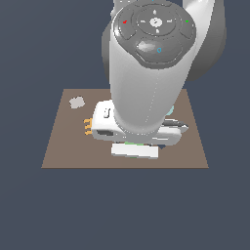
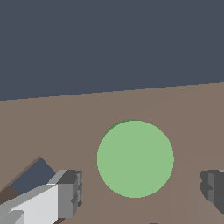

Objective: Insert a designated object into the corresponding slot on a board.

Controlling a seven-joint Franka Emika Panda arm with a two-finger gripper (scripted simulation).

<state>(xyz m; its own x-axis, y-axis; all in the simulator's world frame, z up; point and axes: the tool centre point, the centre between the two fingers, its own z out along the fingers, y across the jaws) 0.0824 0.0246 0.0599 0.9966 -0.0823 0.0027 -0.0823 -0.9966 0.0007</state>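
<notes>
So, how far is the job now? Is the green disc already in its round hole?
Done: uncertain. The green disc lies flat on the brown board and no empty round hole shows, so it may be seated or only resting there. In hand: nothing; the open claw straddles the disc without touching it. Left: check the seating, or else grasp and insert.

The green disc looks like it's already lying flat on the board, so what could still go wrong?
1. A thin dark sliver shows along one edge of the disc, so it may not sit fully centred in the hole; it could catch.
2. The tool is open with a finger on either side of the disc, apart from it. Moving sideways before lifting might nudge it.
3. In the exterior view the arm hides the disc, so only the wrist view can check it.
</notes>
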